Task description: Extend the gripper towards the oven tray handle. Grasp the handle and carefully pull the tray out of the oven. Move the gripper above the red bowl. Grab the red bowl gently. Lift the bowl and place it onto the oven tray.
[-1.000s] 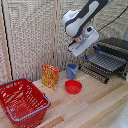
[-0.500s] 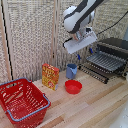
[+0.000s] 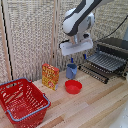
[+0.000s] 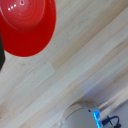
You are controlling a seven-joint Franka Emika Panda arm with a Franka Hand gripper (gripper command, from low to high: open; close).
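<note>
My gripper [image 3: 77, 58] hangs under its boxy white mount, above and just behind the red bowl [image 3: 73, 86], high over the table. Its two dark tips appear apart, with nothing between them. The glossy red bowl sits on the wooden table and also shows in the wrist view [image 4: 25, 25], empty. On the exterior view's right stands the black oven [image 3: 116, 46]. The oven tray [image 3: 104, 62], a dark wire rack, sticks out of its front. The oven tray handle [image 3: 93, 72] is the thin bar along the rack's front edge. Part of a dark gripper finger shows at the wrist view's left edge.
A large red mesh basket [image 3: 22, 100] stands at the exterior view's lower left. An orange-yellow box [image 3: 50, 76] stands upright beside the blue cup. A woven screen [image 3: 30, 40] closes off the back. A pale rounded object with a blue light [image 4: 87, 116] shows in the wrist view.
The gripper has moved towards the exterior view's left and downward, away from the oven tray and nearer the red bowl. The bowl, tray and other objects have stayed put.
</note>
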